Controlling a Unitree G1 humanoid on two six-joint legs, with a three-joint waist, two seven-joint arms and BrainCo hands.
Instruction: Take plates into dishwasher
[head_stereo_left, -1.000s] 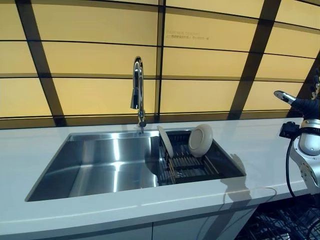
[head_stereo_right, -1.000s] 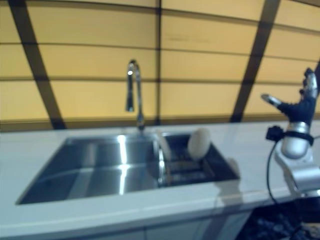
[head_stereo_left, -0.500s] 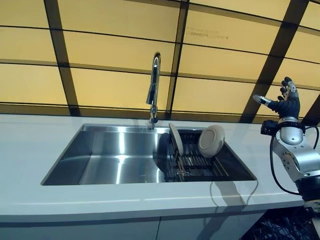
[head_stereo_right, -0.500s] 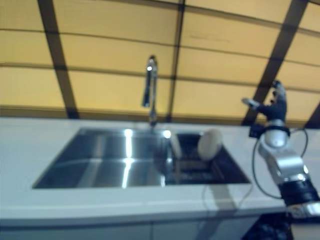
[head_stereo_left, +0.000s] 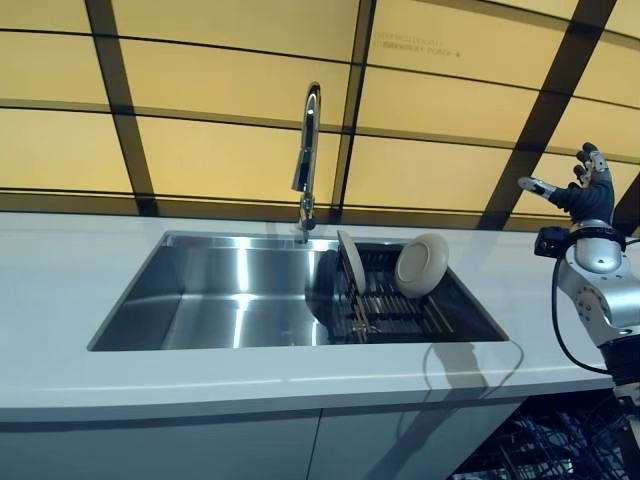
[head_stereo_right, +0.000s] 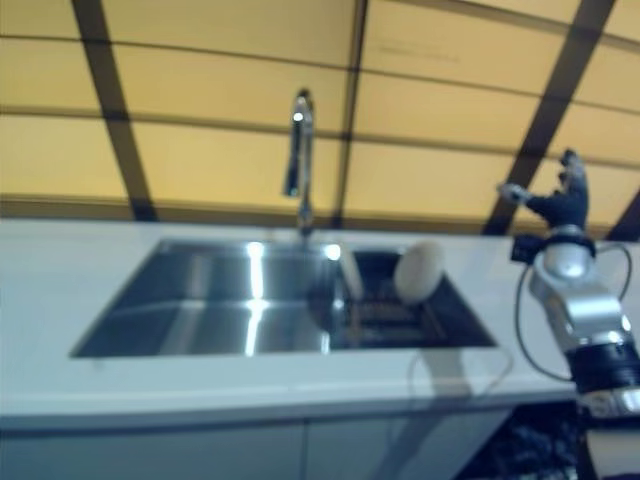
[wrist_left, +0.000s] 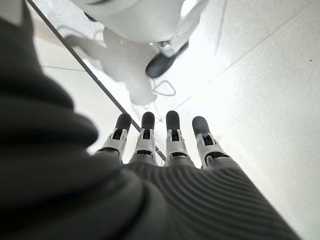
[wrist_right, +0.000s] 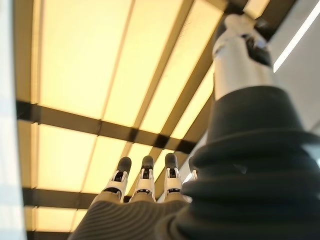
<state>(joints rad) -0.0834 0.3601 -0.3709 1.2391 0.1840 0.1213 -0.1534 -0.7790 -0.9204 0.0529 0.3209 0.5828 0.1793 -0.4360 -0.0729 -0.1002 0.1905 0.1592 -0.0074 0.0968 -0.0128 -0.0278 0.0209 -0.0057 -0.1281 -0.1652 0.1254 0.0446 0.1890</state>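
We see two plates standing in the dark rack (head_stereo_left: 395, 318) at the right end of the steel sink (head_stereo_left: 215, 300): a thin plate (head_stereo_left: 351, 261) set on edge and a rounder plate (head_stereo_left: 421, 265) leaning just beside it, below the tall faucet (head_stereo_left: 307, 150). Our right hand (head_stereo_left: 585, 195) is raised above the white counter (head_stereo_left: 60, 290), well apart from the plates, its fingers spread and holding nothing. Our left hand (wrist_left: 165, 145) shows only in its wrist view, fingers straight over the pale floor (wrist_left: 260, 75).
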